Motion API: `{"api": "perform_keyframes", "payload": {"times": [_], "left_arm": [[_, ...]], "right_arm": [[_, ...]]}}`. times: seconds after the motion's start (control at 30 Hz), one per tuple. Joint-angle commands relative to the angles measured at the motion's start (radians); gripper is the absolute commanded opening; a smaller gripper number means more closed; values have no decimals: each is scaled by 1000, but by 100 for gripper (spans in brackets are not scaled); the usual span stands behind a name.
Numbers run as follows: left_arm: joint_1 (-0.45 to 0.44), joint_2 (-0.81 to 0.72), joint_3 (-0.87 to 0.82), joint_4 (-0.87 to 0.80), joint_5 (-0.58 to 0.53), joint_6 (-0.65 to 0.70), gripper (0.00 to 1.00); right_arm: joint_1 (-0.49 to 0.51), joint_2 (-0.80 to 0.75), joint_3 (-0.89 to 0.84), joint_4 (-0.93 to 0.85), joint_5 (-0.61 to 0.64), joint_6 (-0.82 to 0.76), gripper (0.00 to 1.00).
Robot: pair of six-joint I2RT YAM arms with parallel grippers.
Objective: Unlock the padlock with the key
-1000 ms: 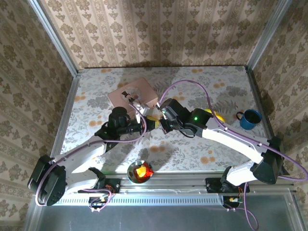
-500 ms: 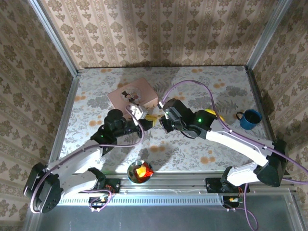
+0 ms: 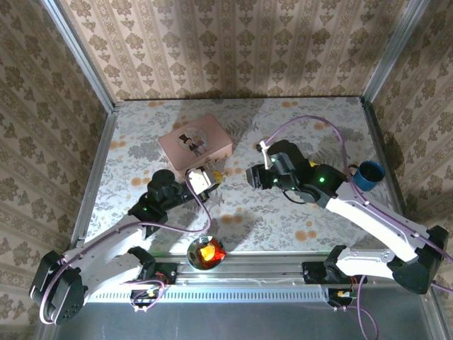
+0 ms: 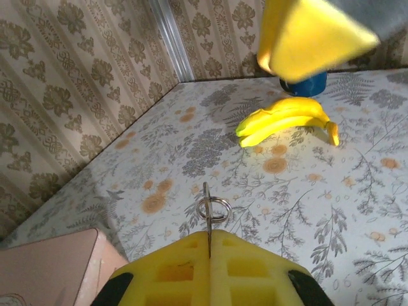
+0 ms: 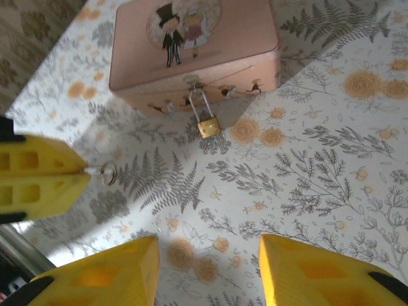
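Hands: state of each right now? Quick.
Left hand: closed, pinching the key, its ring poking out past the fingertips.
Right hand: open, holding nothing.

No readable text, labels, numbers (pink box (image 5: pixel 248 38) lid: couple drawing).

In the top view the box (image 3: pixel 195 144) sat upper left of centre on the table (image 3: pixel 283 219). The mug (image 3: pixel 368 175) was far right and the bowl (image 3: pixel 206 252) at the bottom edge. The left gripper (image 3: pixel 204 177) stood just below the box, with the right gripper (image 3: pixel 250 176) to its right, apart. In the left wrist view the key (image 4: pixel 208 226) stuck out from the left gripper's tips at lower centre, and the banana (image 4: pixel 287 118) lay beyond at upper right, before the mug. In the right wrist view the padlock (image 5: pixel 207 125) hung on the box's front at upper centre, with the key lower left of it, apart.
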Motion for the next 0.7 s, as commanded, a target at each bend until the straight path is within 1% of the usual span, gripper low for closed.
{"api": "perform_keyframes", "payload": {"times": [0.0,0.1,0.3,0.43,0.5,0.6,0.67], "left_arm": [[0,-3,-3,70,9,104,0],[0,9,1,85,23,124,0],[-6,42,26,80,57,190,0],[-29,38,39,54,25,282,0],[-57,39,51,24,-21,354,0],[-126,58,67,4,-165,476,0],[-164,72,66,15,-240,555,0]], "right_arm": [[-69,-30,-23,47,-152,104,45],[-106,-25,-24,48,-240,158,45],[-115,59,32,48,-353,228,45],[-123,110,74,33,-397,249,45],[-127,126,82,19,-404,251,45],[-139,139,75,18,-422,256,45],[-149,140,68,18,-429,259,45]]}}
